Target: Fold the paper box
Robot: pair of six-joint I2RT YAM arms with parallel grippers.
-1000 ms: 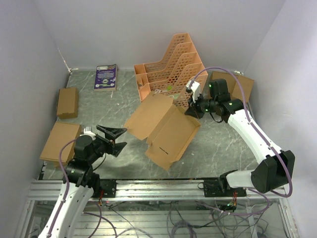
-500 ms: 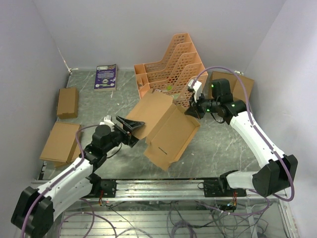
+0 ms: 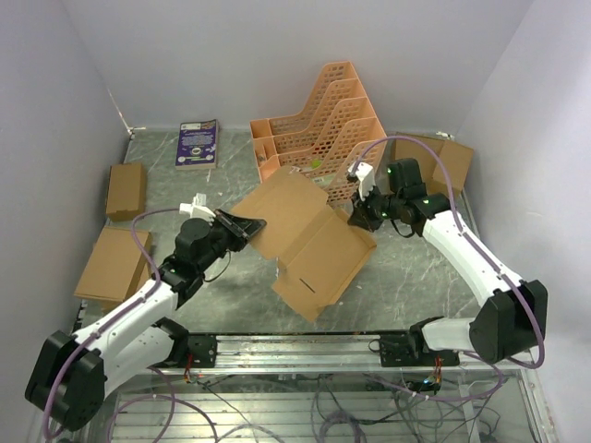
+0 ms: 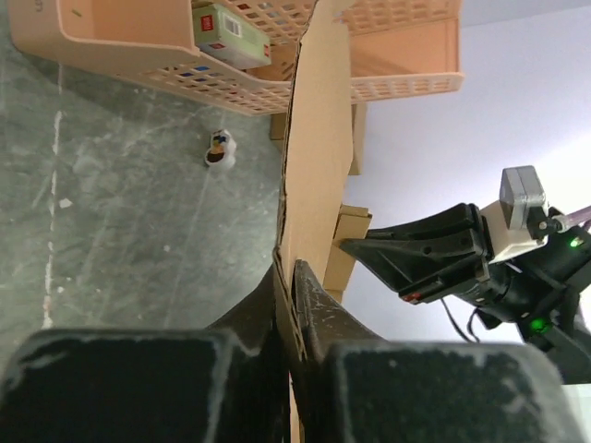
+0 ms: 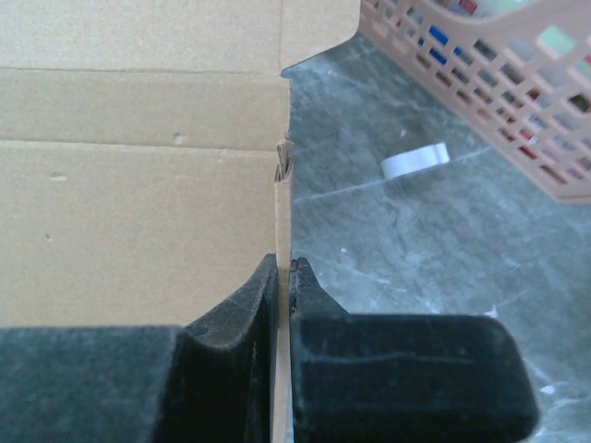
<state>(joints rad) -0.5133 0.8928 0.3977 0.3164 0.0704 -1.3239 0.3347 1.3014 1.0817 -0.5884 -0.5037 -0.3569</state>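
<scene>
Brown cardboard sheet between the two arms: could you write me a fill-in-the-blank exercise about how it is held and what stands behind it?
The plain brown cardboard sheet is pinched at opposite edges by ____ grippers.
The left gripper and the right gripper are each ____ on the cardboard.
The plastic lattice file rack behind the sheet is ____ in colour.
Missing words: both; shut; orange.

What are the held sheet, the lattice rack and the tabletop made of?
Paper box: matte brown cardboard, frayed layered edge in the right wrist view. Rack: smooth orange lattice, likely moulded plastic. Tabletop: grey, veined like marble; stone or printed surface, cannot tell.
</scene>
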